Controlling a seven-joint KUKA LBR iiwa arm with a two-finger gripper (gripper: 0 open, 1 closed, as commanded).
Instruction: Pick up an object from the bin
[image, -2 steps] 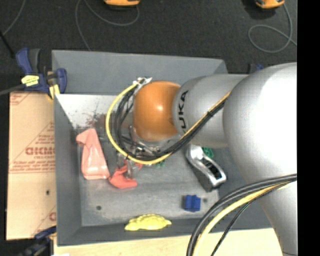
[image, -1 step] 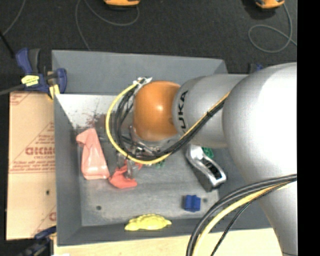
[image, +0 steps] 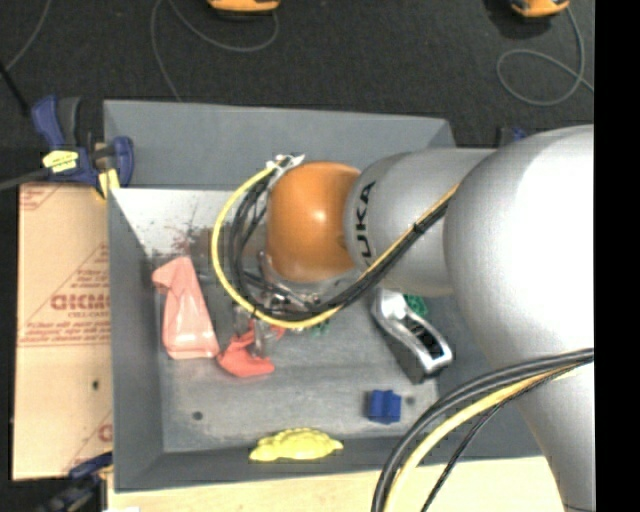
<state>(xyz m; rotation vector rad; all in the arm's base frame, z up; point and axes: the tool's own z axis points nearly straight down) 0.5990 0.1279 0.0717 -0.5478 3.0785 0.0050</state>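
Camera view: grey bin (image: 300, 385) rests on a light cardboard surface, with black floor (image: 400, 60) and looping cables (image: 502, 70) beyond.

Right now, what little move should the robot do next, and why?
Probably ease the gripper slightly lower onto the small red thing and take hold of it. The gripper hangs right at that thing's upper edge, just beside the pink thing, so the red one looks like the nearest pick. I cannot tell whether it is gripped yet.
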